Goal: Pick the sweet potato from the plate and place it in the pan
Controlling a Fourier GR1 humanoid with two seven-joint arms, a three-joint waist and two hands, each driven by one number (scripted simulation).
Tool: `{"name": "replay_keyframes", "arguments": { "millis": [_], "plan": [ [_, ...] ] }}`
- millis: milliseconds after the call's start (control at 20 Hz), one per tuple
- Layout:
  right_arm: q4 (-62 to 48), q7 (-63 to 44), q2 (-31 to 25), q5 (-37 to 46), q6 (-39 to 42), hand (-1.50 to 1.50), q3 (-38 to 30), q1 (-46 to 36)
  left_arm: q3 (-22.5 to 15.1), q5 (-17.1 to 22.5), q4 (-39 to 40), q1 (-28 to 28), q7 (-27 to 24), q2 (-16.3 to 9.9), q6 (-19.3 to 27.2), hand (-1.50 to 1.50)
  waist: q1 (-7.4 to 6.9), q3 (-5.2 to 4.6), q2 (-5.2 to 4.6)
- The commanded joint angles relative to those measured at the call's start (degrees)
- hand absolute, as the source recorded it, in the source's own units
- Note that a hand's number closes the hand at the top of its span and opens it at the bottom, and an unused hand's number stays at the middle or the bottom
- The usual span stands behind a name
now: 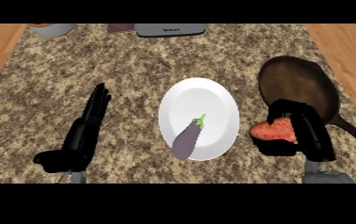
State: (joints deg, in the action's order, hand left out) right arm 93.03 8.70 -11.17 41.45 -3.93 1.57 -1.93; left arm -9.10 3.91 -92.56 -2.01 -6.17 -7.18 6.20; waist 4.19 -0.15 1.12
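Right hand (300, 132) curled round sweet potato (273, 130), held at pan's (295, 84) near rim, right of plate (199, 106). Eggplant (188, 139) on plate. Left hand (87, 126) straight-fingered, resting at left.

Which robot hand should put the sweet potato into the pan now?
Right robot hand: it already holds the sweet potato beside the pan. The left robot hand rests open, across the plate.

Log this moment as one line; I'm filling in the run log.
phase: carry | right hand: shut on sweet potato, beside pan | left hand: open, resting | plate: holds eggplant
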Motion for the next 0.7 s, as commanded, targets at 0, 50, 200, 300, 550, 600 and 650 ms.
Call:
{"name": "replay_keyframes", "arguments": {
  "millis": [0, 50, 200, 300, 550, 600, 650],
  "plan": [
    [10.39, -3.32, -3.31, -7.86, 4.24, 1.50, -7.58, 5.94, -0.70, -0.22, -1.10, 0.62, 0.06, -0.77, -1.86, 0.00, -2.85, 0.12, -0.83],
    [9.87, -3.78, -2.06, -7.71, 2.96, 1.50, -7.95, 5.78, -1.87, -1.58, 3.40, 3.90, 0.15, 2.12, -0.24, 0.00, -3.12, 0.13, -1.02],
    [5.23, -1.21, -2.92, -7.18, -0.34, 1.50, -11.99, 2.76, -0.79, -1.49, 2.25, 3.89, 0.10, 2.09, -0.72, 0.00, -3.99, 0.15, -1.10],
    [-4.70, 5.05, -4.17, -6.03, -5.12, 1.50, -15.03, -0.76, -0.45, -0.44, 1.54, 4.88, 1.75, 1.08, -2.49, 0.00, -4.32, 0.19, -1.20],
    [-16.69, 9.01, -7.73, -3.49, -13.12, 1.50, -20.31, -10.68, -1.30, -1.36, 2.28, 3.17, -0.83, 1.87, -2.51, 0.00, -5.00, 0.21, -1.35],
    [-21.87, 11.04, -7.35, -3.48, -14.79, 1.50, -20.29, -13.06, -0.05, -0.53, 3.24, 4.62, -0.24, 1.36, -3.33, 0.00, -4.97, 0.21, -1.37],
    [-23.90, 11.52, -4.65, -4.73, -17.82, 1.50, -20.88, -14.20, -1.31, -1.29, 0.03, 2.78, 1.46, 1.68, -2.33, 0.00, -5.24, 0.24, -1.34]
  ]
}}
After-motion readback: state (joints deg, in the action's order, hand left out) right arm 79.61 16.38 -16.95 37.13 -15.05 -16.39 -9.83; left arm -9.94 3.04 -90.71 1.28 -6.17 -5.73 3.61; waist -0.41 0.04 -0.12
